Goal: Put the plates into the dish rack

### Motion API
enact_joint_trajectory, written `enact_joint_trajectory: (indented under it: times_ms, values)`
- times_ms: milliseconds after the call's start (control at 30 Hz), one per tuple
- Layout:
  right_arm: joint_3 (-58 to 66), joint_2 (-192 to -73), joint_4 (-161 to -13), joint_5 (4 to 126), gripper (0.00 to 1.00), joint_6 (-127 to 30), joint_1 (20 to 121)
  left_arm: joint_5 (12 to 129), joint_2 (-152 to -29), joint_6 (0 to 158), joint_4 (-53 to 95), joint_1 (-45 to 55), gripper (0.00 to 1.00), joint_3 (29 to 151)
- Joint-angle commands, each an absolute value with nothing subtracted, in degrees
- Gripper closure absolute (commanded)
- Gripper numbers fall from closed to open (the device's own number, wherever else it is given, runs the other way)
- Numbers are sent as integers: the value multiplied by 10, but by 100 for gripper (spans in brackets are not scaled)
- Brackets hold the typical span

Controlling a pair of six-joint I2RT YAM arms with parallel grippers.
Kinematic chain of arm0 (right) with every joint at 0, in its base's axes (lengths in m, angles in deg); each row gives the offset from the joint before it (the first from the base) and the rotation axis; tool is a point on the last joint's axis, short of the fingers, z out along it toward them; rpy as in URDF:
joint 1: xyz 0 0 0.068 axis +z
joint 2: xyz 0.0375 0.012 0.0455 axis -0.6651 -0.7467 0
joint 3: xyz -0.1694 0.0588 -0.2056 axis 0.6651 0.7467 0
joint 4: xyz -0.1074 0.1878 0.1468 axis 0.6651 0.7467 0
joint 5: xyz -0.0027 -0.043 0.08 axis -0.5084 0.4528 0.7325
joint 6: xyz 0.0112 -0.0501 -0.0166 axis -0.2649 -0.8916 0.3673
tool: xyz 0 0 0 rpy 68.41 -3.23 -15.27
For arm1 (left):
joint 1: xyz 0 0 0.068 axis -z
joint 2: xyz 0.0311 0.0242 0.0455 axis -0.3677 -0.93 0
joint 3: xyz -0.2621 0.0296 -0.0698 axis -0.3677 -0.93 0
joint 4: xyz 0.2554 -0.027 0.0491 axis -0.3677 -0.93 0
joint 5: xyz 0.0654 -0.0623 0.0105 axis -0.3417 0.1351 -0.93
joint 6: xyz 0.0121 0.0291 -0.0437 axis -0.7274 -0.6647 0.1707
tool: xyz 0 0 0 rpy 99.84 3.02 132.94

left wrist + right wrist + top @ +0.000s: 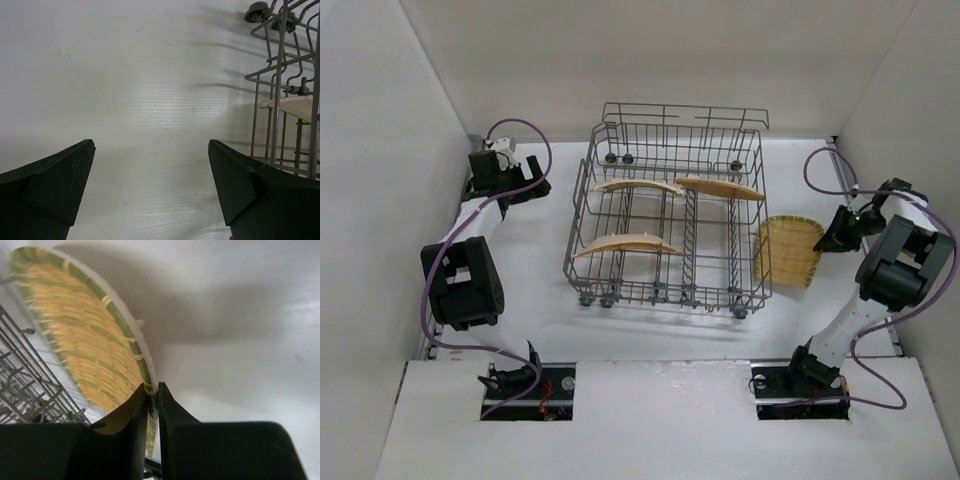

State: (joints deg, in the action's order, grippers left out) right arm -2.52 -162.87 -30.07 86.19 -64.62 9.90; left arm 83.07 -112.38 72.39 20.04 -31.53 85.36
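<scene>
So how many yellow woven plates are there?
4 woven yellow plates: three stand edge-on in the grey wire dish rack, two at the back, one front left; the fourth outside its right side, pinched by the right gripper. None seems hidden.

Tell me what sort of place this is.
Most likely a robot lab test cell, not a real kitchen: plain white walls box in a white table, the left arm and right arm are bolted at its near edge, and the only kitchenware is a wire dish rack and woven plates.
</scene>
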Motion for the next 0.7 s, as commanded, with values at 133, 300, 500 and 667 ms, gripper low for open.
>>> enact_joint_trajectory:
  times_ms: [133, 300, 500, 667]
  values:
    - [24, -1418, -422, 815, 100, -635, 40, 821, -1101, 729, 213, -294, 0, 833]
    - [67, -1305, -448, 824, 100, -647, 14, 824, -1102, 727, 210, -282, 0, 821]
    - [94, -1158, -456, 849, 100, -676, 14, 827, -1106, 723, 208, -277, 0, 815]
    - [71, -1062, -473, 885, 100, -679, 17, 824, -1105, 722, 207, -277, 0, 796]
